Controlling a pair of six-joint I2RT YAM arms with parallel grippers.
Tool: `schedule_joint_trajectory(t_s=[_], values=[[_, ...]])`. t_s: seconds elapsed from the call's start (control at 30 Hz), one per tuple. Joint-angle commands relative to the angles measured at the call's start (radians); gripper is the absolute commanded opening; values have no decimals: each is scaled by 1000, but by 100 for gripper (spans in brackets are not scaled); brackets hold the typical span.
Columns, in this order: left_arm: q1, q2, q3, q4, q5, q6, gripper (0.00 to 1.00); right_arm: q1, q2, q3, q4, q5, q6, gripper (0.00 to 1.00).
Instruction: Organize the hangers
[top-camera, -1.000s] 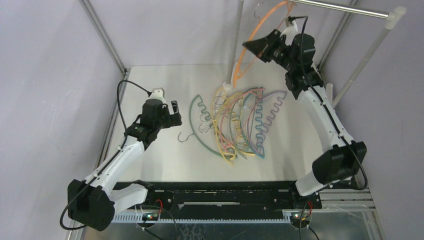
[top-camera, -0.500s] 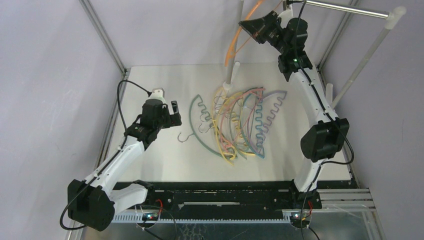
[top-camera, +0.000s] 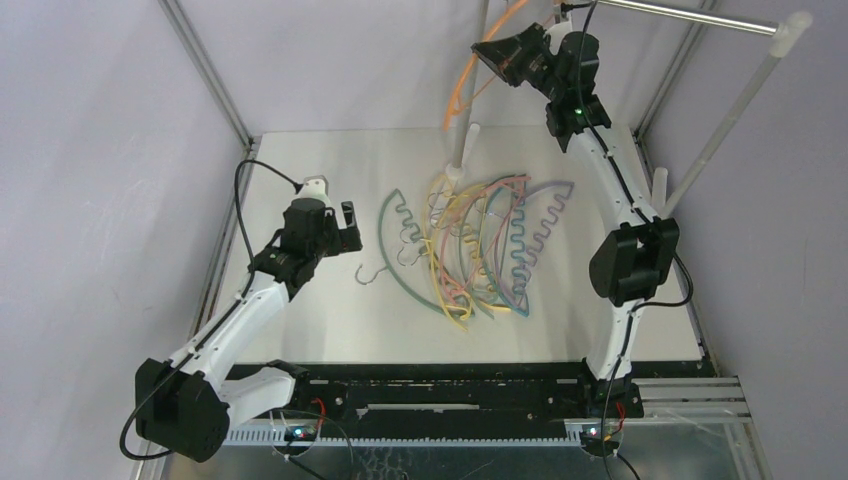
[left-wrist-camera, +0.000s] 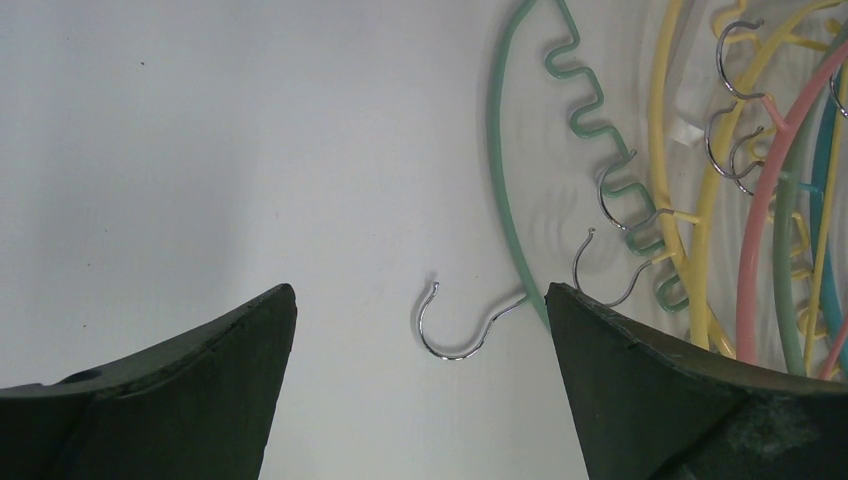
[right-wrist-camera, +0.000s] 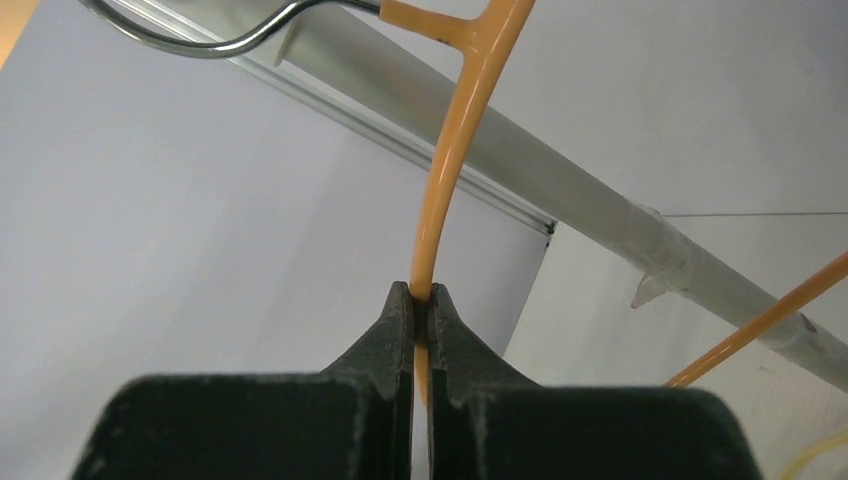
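Observation:
Several hangers (top-camera: 470, 250) in teal, yellow, pink, blue and pale purple lie in a heap on the table's middle. High at the back, my right gripper (top-camera: 482, 48) (right-wrist-camera: 421, 300) is shut on the thin arm of an orange hanger (top-camera: 458, 95) (right-wrist-camera: 450, 150), and its metal hook (right-wrist-camera: 200, 40) shows above. My left gripper (top-camera: 352, 228) (left-wrist-camera: 420, 292) hovers open just left of the heap. Between its fingers lies the steel hook (left-wrist-camera: 455, 335) of the green hanger (left-wrist-camera: 505, 200), untouched.
A metal rack rod (top-camera: 690, 18) runs across the top right, carried by a slanted white pole (top-camera: 725, 115). Another white pole (top-camera: 470, 100) rises just behind the heap. Frame posts (top-camera: 205, 70) line the table's sides.
My right arm has moved the orange hanger farther back, nearer the rack rod. The left arm and the heap have not moved.

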Motion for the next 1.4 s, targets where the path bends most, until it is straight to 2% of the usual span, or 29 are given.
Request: schedule_joint_trajectory(t_s=[0.0,0.03,0.07,0.1,0.13,0.3,0.43,0.5,0.57,0.67,0.73,0.83,1.0,1.17,1.37], values=[[-2,6,19,12,-12,23,99,-11,-43,-11,-13,6,15,0],[-2,10,23,12,-10,25,100,-11,-52,-13,-35,12,-5,1],[-2,14,25,12,-9,25,99,-11,-65,-16,-66,22,-23,9],[-2,19,30,15,-5,25,100,-9,-104,-42,-123,62,-64,26],[-2,20,32,16,-4,25,100,-9,-112,-49,-126,68,-70,29],[-1,28,37,24,8,18,99,-13,-241,-188,-140,139,-134,60],[-2,32,41,27,16,15,100,-20,-335,-281,-163,167,-182,72],[-1,35,42,29,20,16,100,-22,-393,-341,-170,197,-216,83],[-2,39,45,30,21,18,100,-21,-450,-403,-188,228,-273,88],[-2,42,47,38,18,20,99,-12,-527,-455,-265,247,-367,88],[-1,44,49,45,15,19,100,33,-556,-449,-407,270,-491,88],[-1,48,53,50,13,16,99,166,-610,-526,-599,368,-679,86],[-2,57,51,57,20,6,99,413,-723,-823,-683,483,-844,83],[-2,69,28,73,41,-9,99,507,-690,-974,-631,464,-805,78],[-2,65,6,85,43,-18,99,520,-526,-972,-460,430,-729,73]])
